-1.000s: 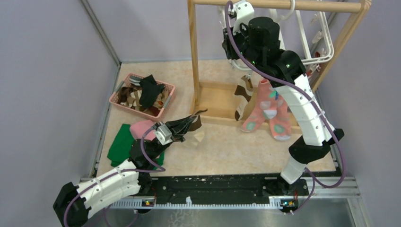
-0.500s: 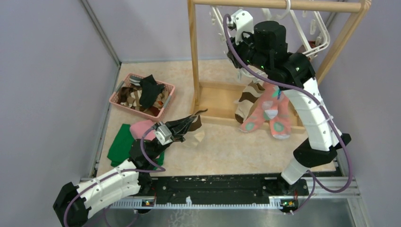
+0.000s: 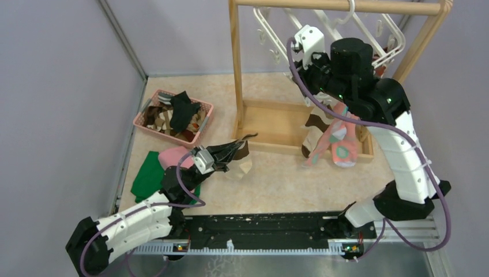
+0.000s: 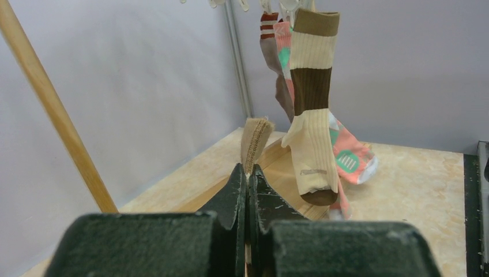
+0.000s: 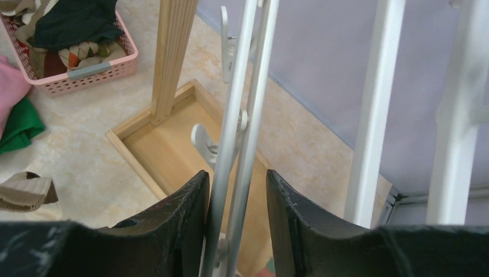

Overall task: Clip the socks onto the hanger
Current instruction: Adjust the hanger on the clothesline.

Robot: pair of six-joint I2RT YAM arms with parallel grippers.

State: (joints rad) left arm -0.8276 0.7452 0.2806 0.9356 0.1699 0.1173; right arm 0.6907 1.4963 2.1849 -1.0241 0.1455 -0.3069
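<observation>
The white hanger (image 3: 392, 29) hangs from the wooden rail. Clipped to it are a brown-cream striped sock (image 4: 311, 115), a salmon sock (image 4: 346, 156) and a grey sock with a red-white cuff (image 4: 271, 34). My right gripper (image 5: 236, 173) is up at the hanger, open. A thin white bar of the hanger (image 5: 245, 104) runs between its jaws and touches the left one, with a gap on the right. My left gripper (image 4: 249, 170) is well above the table, shut on another brown-cream sock (image 3: 242, 164), whose tan cuff (image 4: 256, 135) sticks up past the fingertips.
A pink basket (image 3: 173, 112) holding several more socks stands at the back left. A green cloth (image 3: 151, 173) and a pink cloth (image 3: 176, 156) lie beside my left arm. The wooden stand's post (image 3: 235, 69) and base tray (image 3: 277, 124) stand mid-table.
My right arm has moved to the right. The hanger turned with it, and the clipped socks swung right. The left gripper shifted slightly, still holding its sock.
</observation>
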